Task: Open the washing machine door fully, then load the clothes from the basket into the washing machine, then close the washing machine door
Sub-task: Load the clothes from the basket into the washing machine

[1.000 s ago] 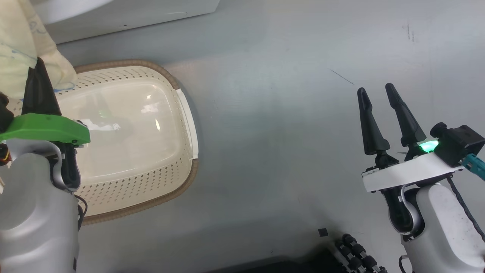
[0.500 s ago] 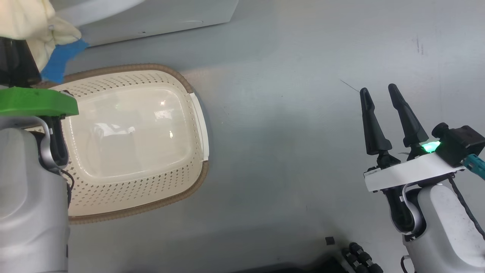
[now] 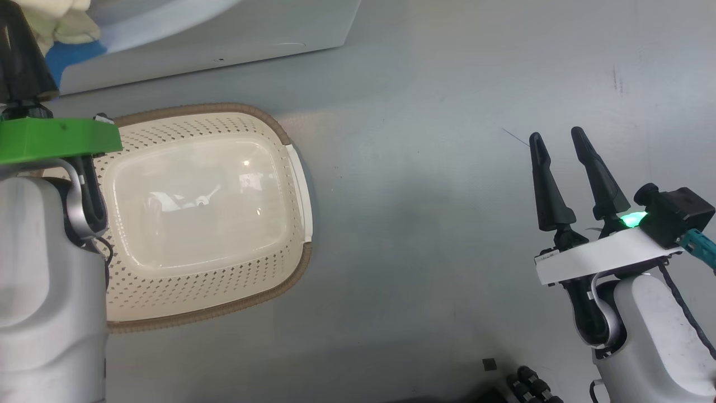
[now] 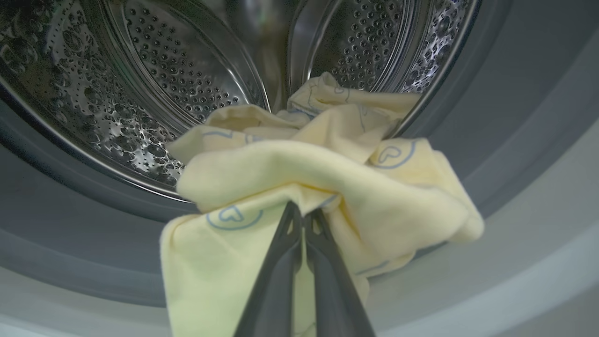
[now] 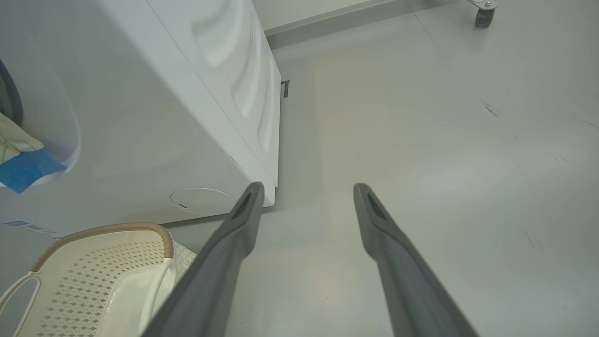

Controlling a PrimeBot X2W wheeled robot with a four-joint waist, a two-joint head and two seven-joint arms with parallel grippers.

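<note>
My left gripper (image 4: 304, 213) is shut on the pale yellow clothes (image 4: 323, 173) with blue line prints, held at the mouth of the washing machine's steel drum (image 4: 154, 84). Part of the bundle lies over the grey gasket (image 4: 70, 220). In the head view the left gripper (image 3: 19, 61) sits at the top left with the clothes (image 3: 61, 22) and a blue cloth piece (image 3: 70, 56) beside the washing machine (image 3: 224, 39). The cream basket (image 3: 196, 218) on the floor holds nothing. My right gripper (image 3: 556, 140) hangs open over bare floor at the right. The washing machine door is out of view.
The grey floor (image 3: 419, 196) stretches between the basket and my right arm. The washer's white side panel (image 5: 224, 93) and a caster wheel (image 5: 482, 11) at the far right appear in the right wrist view. Dark base parts (image 3: 531, 386) sit at the bottom edge.
My left gripper has carried the clothes up and away from the basket toward the washer opening. The head camera has shifted. The right gripper has stayed open in place.
</note>
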